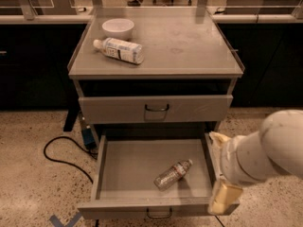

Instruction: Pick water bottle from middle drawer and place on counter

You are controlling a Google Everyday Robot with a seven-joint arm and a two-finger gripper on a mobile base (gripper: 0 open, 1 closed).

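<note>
One high camera looks down at the counter (189, 46) and middle drawer (132, 169) — jaws nearest, lower right.

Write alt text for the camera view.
A small clear water bottle lies on its side in the open middle drawer; the robot's hand hangs by the drawer's right wall. On the counter lie a larger labelled bottle and a white bowl.

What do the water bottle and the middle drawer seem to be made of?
Water bottle: probably thin clear plastic; it is see-through, crinkled and glinting. Middle drawer: seemingly grey painted metal with a matte finish; it has flat thin walls and a dark loop handle. The gripper hangs at the drawer's right wall.
</note>
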